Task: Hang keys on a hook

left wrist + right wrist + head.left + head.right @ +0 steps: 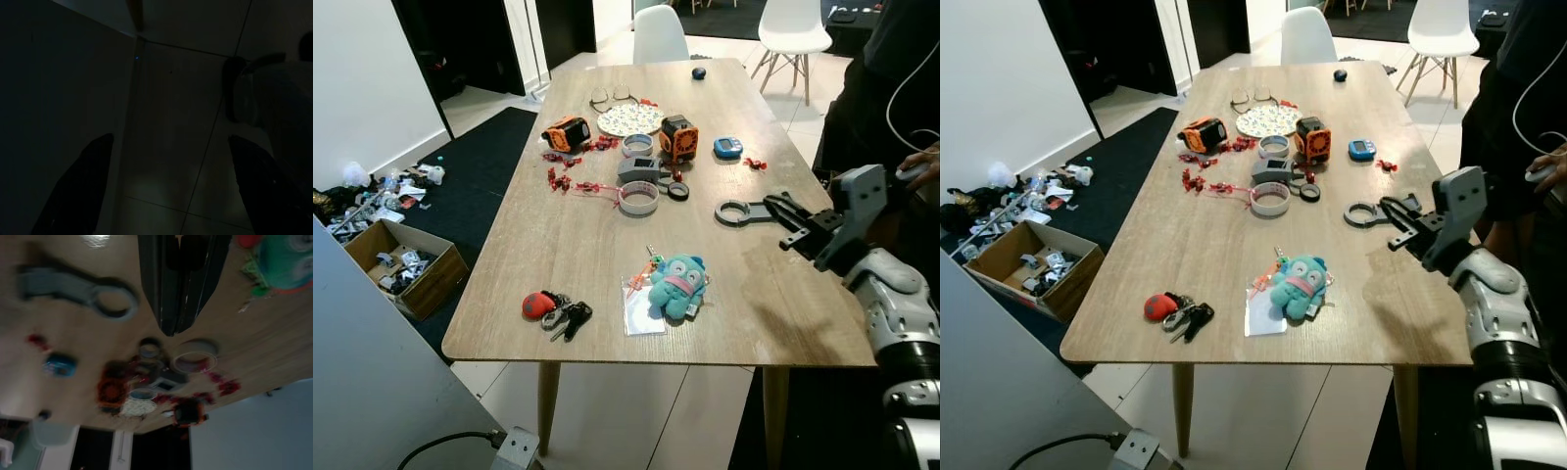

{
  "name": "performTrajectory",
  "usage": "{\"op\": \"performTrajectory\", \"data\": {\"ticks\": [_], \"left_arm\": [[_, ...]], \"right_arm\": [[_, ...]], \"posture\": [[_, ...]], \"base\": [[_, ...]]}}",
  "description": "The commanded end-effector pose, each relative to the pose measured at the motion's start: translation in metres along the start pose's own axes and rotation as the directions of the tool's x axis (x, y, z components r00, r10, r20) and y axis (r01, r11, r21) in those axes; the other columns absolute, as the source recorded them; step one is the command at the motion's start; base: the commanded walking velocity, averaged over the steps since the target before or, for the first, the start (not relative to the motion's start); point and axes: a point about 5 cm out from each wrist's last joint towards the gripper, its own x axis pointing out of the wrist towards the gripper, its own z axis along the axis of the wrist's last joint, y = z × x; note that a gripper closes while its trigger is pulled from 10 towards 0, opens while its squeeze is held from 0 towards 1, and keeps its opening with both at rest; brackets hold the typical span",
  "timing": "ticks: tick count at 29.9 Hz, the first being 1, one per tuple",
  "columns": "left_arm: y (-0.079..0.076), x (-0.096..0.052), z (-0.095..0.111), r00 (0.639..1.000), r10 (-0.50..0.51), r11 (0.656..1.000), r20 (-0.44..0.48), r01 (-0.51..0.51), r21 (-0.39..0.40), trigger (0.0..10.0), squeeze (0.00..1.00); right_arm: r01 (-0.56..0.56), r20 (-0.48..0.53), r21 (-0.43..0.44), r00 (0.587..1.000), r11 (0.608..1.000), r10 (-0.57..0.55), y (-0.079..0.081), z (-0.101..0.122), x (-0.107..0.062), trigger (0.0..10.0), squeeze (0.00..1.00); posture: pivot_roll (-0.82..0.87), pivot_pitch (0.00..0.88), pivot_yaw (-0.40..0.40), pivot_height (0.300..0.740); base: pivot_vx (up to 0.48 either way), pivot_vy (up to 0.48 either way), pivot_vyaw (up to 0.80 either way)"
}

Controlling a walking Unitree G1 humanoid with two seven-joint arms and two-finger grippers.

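Note:
The keys (556, 311), a dark bunch with a red fob, lie on the wooden table (558, 245) near its front left corner. My right gripper (781, 220) hovers over the table's right side, far from the keys and just right of a grey ring-ended piece (742, 211). In the right wrist view its fingers (169, 328) are pressed together with nothing between them. My left arm hangs idle in the dark; its gripper (168, 196) has its fingers spread wide over floor tiles.
A teal plush (677, 284) lies on a clear pouch near the front edge. Tape rolls (638, 197), orange-black blocks (678, 137), a patterned plate (629, 119) and red bits crowd the table's far half. A person (876, 88) stands at the right. A cardboard box (401, 264) sits on the floor at the left.

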Motion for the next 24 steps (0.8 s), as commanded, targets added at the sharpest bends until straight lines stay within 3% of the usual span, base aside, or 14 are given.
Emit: {"op": "performTrajectory", "data": {"ticks": [1, 5, 6, 9, 10, 11, 17, 23, 24], "left_arm": [[-0.001, 0.0, -0.004, 1.0, -0.007, 1.0, -0.017, 0.007, 0.016, 10.0, 0.0], [-0.002, 0.0, -0.003, 1.0, -0.01, 1.0, -0.016, 0.01, 0.021, 10.0, 0.0], [-0.002, 0.0, -0.003, 1.0, -0.01, 1.0, -0.016, 0.01, 0.022, 10.0, 0.0], [-0.002, 0.0, -0.003, 1.0, -0.01, 1.0, -0.016, 0.01, 0.022, 10.0, 0.0], [-0.002, 0.0, -0.003, 1.0, -0.011, 1.0, -0.016, 0.011, 0.023, 10.0, 0.0], [-0.003, 0.0, -0.003, 1.0, -0.012, 1.0, -0.016, 0.012, 0.023, 10.0, 0.0], [-0.005, 0.0, -0.005, 1.0, -0.017, 1.0, -0.02, 0.017, 0.022, 10.0, 0.0], [-0.006, 0.0, -0.006, 1.0, -0.02, 1.0, -0.023, 0.02, 0.019, 10.0, 0.0], [-0.006, 0.0, -0.006, 1.0, -0.02, 1.0, -0.023, 0.021, 0.02, 10.0, 0.0]], "right_arm": [[-0.114, -0.041, 0.003, 0.993, 0.993, 0.114, 0.023, -0.005, 0.012, 10.0, 0.0], [-0.237, -0.011, 0.029, 0.971, 0.971, 0.238, 0.052, -0.001, 0.026, 10.0, 0.0], [-0.243, -0.001, 0.034, 0.97, 0.969, 0.244, 0.056, 0.0, 0.03, 10.0, 0.42], [-0.243, -0.001, 0.034, 0.97, 0.969, 0.244, 0.056, 0.0, 0.03, 10.0, 0.42], [-0.246, 0.004, 0.033, 0.969, 0.969, 0.246, 0.059, 0.001, 0.033, 10.0, 0.93], [-0.237, -0.001, 0.037, 0.972, 0.971, 0.237, 0.061, 0.0, 0.037, 10.0, 1.0], [-0.119, -0.08, 0.029, 0.989, 0.992, 0.121, 0.064, -0.007, 0.05, 10.0, 1.0], [-0.032, -0.18, 0.007, 0.983, 0.999, 0.032, 0.059, -0.01, 0.051, 10.0, 1.0], [-0.047, -0.214, -0.009, 0.976, 0.999, 0.044, 0.06, -0.013, 0.05, 10.0, 0.0]], "posture": [[-0.11, 0.051, 0.071, 0.74], [-0.11, 0.054, 0.07, 0.74], [-0.11, 0.054, 0.068, 0.74], [-0.11, 0.054, 0.068, 0.74], [-0.11, 0.055, 0.067, 0.74], [-0.11, 0.056, 0.066, 0.74], [-0.11, 0.059, 0.063, 0.74], [-0.11, 0.061, 0.061, 0.74], [-0.11, 0.061, 0.061, 0.74]], "base": [[0.0, 0.0, 0.0], [0.0, 0.0, 0.0], [0.0, 0.0, 0.0], [0.0, 0.0, 0.0], [0.0, 0.0, 0.0], [0.0, 0.0, 0.0], [0.0, 0.0, 0.0], [0.0, 0.0, 0.0], [0.0, 0.0, 0.0]]}}
